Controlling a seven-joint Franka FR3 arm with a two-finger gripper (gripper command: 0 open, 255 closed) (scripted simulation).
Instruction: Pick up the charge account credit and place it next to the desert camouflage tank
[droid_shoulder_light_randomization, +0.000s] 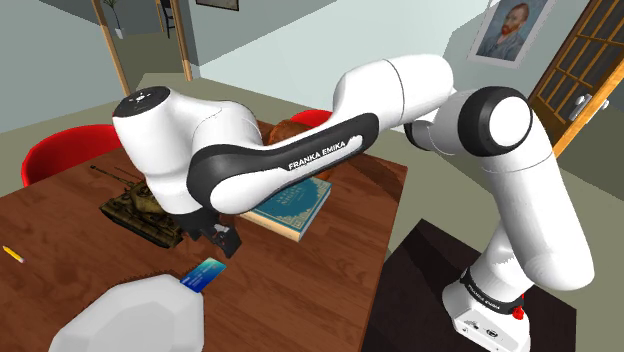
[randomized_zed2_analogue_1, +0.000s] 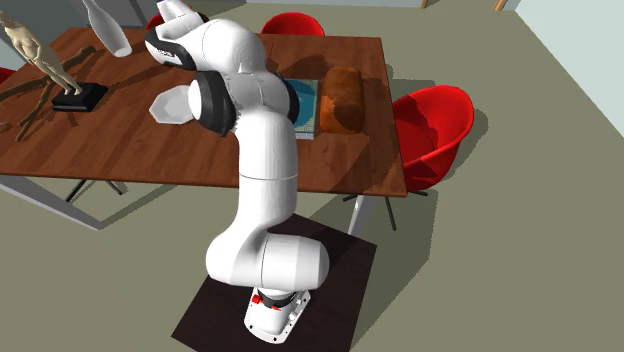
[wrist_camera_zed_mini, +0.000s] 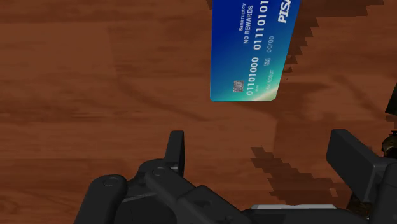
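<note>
The credit card is blue with white numbers and lies flat on the brown wooden table. A desert camouflage tank stands on the table up and to the shoulder view's left of the card. My gripper hangs just above the table between the tank and the card. In the wrist view the card lies beyond the fingertips, apart from them. The two fingers stand wide apart with nothing between them.
A large white bowl stands right beside the card in the foreground. A blue book and a brown loaf lie behind the arm. A yellow pencil is at the table's left. Red chairs ring the table.
</note>
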